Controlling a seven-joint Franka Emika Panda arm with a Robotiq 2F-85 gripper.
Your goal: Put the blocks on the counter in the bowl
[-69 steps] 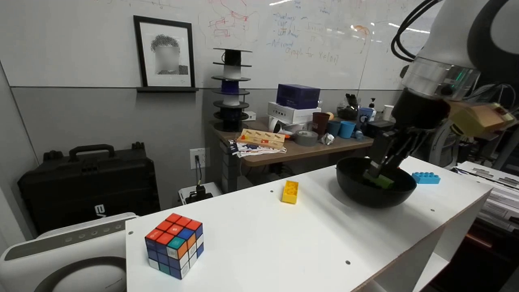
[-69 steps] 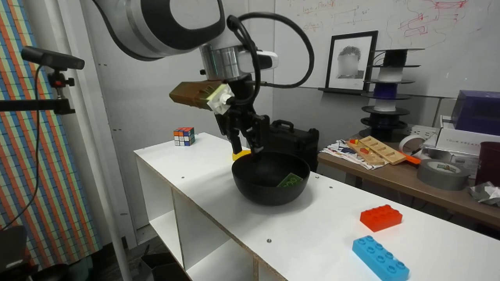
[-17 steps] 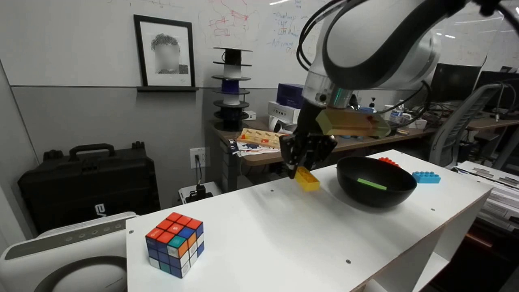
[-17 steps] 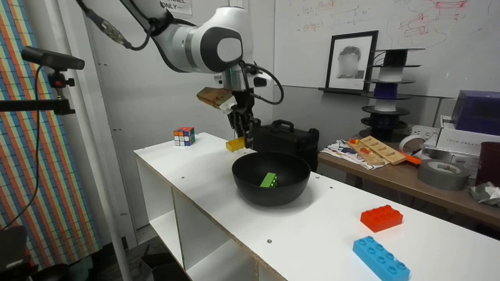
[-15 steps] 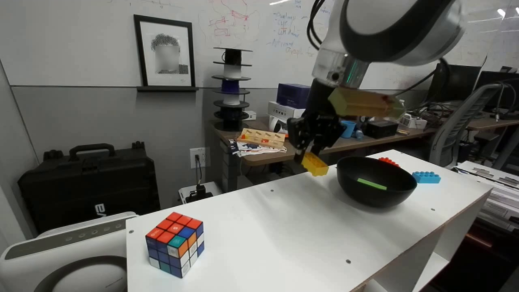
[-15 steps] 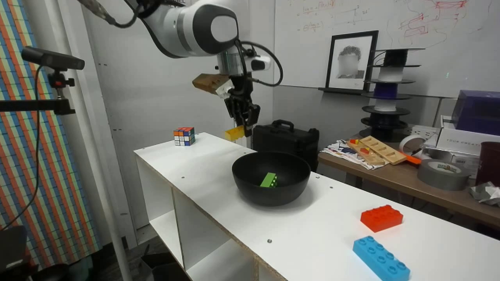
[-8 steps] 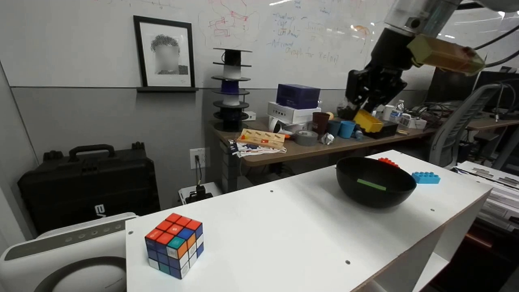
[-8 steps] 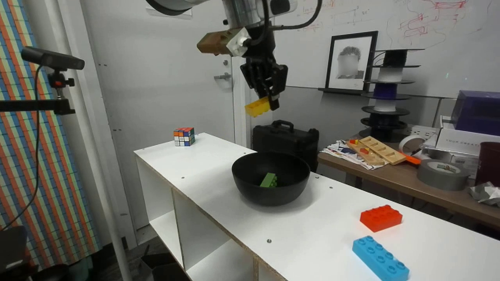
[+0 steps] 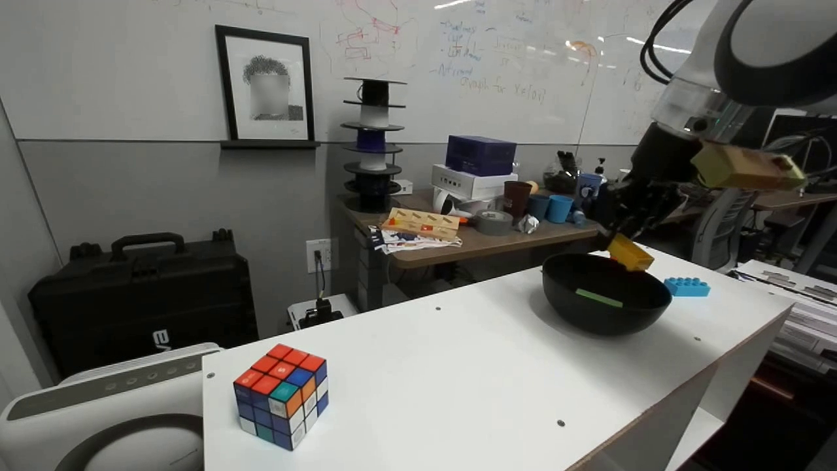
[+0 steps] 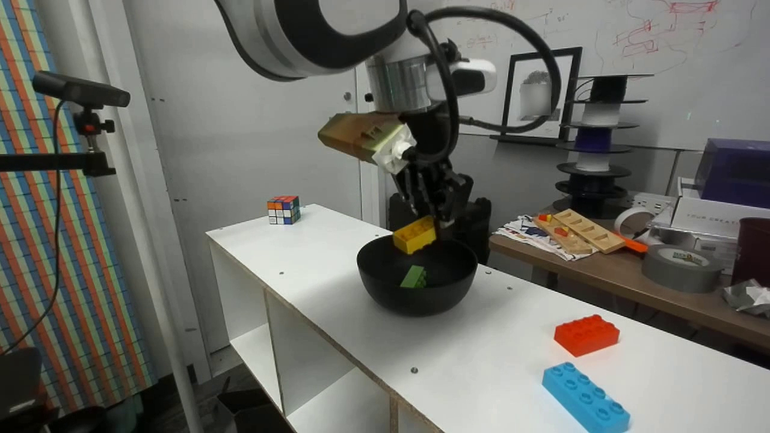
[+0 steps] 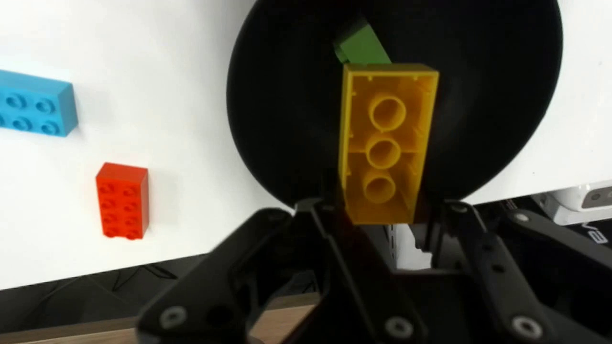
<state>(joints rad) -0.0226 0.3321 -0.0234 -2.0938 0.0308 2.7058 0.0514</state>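
My wrist view: 1 yellow block (image 11: 389, 157), gripped in my pincer (image 11: 380, 198) over the bowl (image 11: 272, 110), partly hiding 1 green block (image 11: 366, 48) inside. Tabletop (image 11: 201, 205): 1 red block (image 11: 123, 203); 1 blue block (image 11: 36, 102), cut off at left.

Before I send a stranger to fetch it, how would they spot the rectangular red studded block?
On the long, flat white counter, find the round black bowl. Outside it, near the light blue rectangular block, lies the red studded block: the only all-red block there.
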